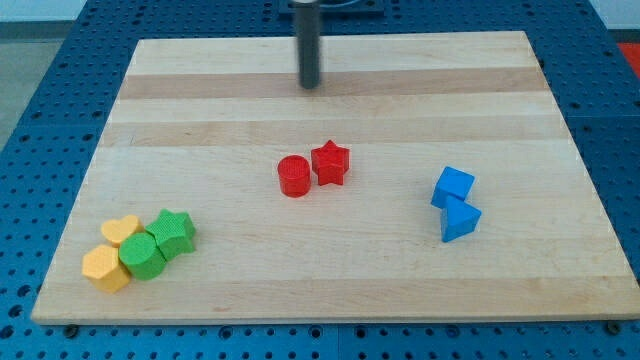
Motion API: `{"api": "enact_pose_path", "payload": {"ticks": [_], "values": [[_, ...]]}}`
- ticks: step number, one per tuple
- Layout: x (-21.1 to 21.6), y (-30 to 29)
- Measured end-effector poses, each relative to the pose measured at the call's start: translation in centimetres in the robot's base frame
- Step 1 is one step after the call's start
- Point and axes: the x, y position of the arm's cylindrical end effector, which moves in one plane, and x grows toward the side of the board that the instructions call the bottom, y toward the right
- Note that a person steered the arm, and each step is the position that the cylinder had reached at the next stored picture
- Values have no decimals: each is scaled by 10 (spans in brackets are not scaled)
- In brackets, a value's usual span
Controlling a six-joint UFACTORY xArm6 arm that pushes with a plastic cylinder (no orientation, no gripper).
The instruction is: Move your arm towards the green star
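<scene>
The green star [175, 232] lies near the board's bottom left corner, in a cluster with a green round block [142, 257], a yellow heart [121, 230] and a yellow hexagon block [106, 268]. My tip [310, 85] is near the view's top centre, far above and to the right of the green star, touching no block.
A red cylinder [294, 176] and a red star [330, 163] sit together at the board's middle. A blue cube [453, 187] and a blue triangular block [460, 220] sit at the right. The wooden board [330, 290] rests on a blue perforated table.
</scene>
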Motion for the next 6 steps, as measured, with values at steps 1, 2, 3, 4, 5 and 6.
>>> {"api": "enact_pose_path", "payload": {"ticks": [1, 2, 3, 4, 5, 6], "values": [[31, -85], [109, -141], [180, -153], [162, -112], [144, -87], [142, -83]]}}
